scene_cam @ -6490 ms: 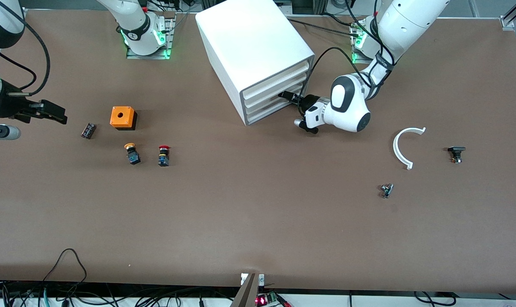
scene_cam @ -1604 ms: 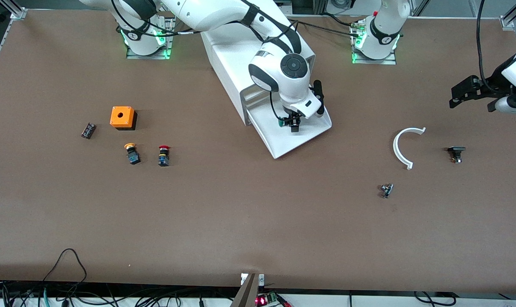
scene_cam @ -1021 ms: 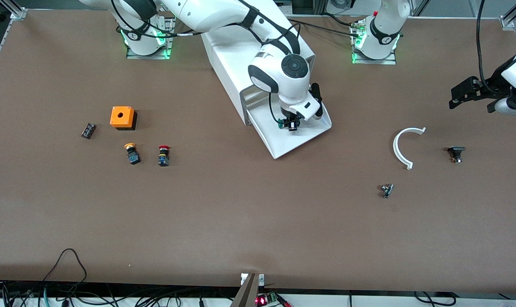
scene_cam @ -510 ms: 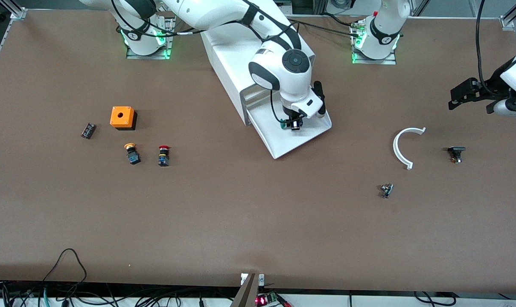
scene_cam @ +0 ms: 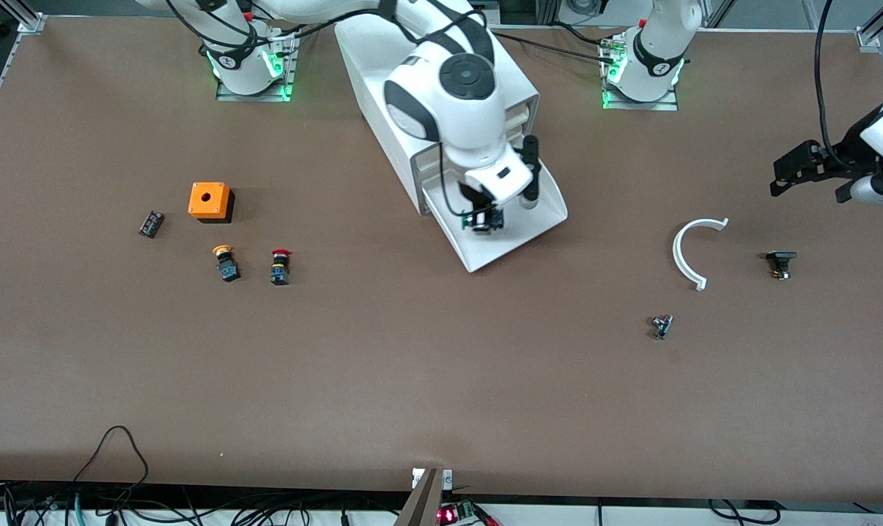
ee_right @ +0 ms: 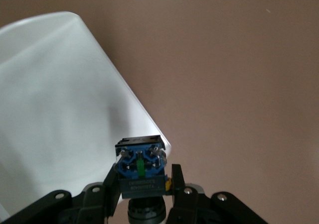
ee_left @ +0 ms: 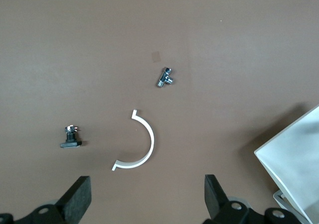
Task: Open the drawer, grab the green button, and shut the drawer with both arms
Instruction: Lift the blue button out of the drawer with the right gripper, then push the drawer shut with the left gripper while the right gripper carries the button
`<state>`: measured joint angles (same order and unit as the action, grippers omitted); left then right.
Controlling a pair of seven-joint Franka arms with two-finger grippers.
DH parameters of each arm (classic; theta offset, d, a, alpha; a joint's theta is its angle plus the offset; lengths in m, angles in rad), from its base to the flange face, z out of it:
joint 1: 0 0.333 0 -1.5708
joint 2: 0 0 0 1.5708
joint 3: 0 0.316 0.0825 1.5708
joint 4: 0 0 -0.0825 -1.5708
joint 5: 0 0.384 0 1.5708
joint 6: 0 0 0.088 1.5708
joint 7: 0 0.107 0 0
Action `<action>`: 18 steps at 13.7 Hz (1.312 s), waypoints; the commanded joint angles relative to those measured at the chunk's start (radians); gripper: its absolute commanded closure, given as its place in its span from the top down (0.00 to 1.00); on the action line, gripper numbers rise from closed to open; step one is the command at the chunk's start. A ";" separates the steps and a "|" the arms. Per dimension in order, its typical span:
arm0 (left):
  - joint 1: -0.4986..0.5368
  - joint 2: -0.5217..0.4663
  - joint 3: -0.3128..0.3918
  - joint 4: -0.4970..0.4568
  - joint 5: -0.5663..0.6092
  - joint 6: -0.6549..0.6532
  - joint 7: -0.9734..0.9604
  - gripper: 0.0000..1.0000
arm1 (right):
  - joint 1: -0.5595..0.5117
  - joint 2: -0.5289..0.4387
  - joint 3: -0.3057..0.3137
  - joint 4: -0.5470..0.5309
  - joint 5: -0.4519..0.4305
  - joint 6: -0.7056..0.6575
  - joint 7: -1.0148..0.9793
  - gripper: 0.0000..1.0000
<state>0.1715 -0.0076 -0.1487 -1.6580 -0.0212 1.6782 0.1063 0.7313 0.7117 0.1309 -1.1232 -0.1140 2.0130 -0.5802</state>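
Note:
The white cabinet [scene_cam: 426,88] stands between the arm bases. Its lowest drawer [scene_cam: 514,237] is pulled out toward the front camera. My right gripper [scene_cam: 483,218] is shut on the button [scene_cam: 481,220], which it holds just above the open drawer. In the right wrist view the button [ee_right: 140,165] shows its black-and-blue body between the fingers [ee_right: 175,176], over the drawer's edge [ee_right: 75,109]. The green cap barely shows. My left gripper [scene_cam: 795,169] is open and empty in the air near the left arm's end of the table; its fingers [ee_left: 76,196] show in the left wrist view.
An orange box [scene_cam: 210,201], a small black part [scene_cam: 151,223], a yellow-capped button [scene_cam: 226,264] and a red-capped button [scene_cam: 280,267] lie toward the right arm's end. A white curved piece [scene_cam: 691,250], a black part [scene_cam: 780,262] and a small metal part [scene_cam: 661,326] lie toward the left arm's end.
Earlier the left gripper was at the shut drawer; the drawer has since come open. In the last second my right gripper shut on the button and lifted it up out of the drawer.

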 commanded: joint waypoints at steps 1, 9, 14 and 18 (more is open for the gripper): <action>-0.007 0.023 -0.008 0.021 0.026 0.027 -0.010 1.00 | -0.085 -0.103 0.007 -0.127 0.017 0.001 0.078 0.25; -0.248 0.207 -0.012 -0.212 0.032 0.422 -0.534 1.00 | -0.128 -0.152 -0.137 -0.444 0.016 0.085 0.655 0.26; -0.345 0.437 0.003 -0.315 0.021 0.773 -0.717 1.00 | -0.150 -0.161 -0.180 -0.553 0.016 0.095 1.058 0.28; -0.437 0.482 0.032 -0.348 -0.021 0.811 -0.801 1.00 | -0.159 -0.172 -0.206 -0.656 0.014 0.200 1.211 0.29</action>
<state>-0.2032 0.4878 -0.1407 -1.9886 -0.0224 2.4895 -0.6341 0.5776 0.5880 -0.0715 -1.6792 -0.1099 2.1385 0.5625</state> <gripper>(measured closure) 0.000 0.559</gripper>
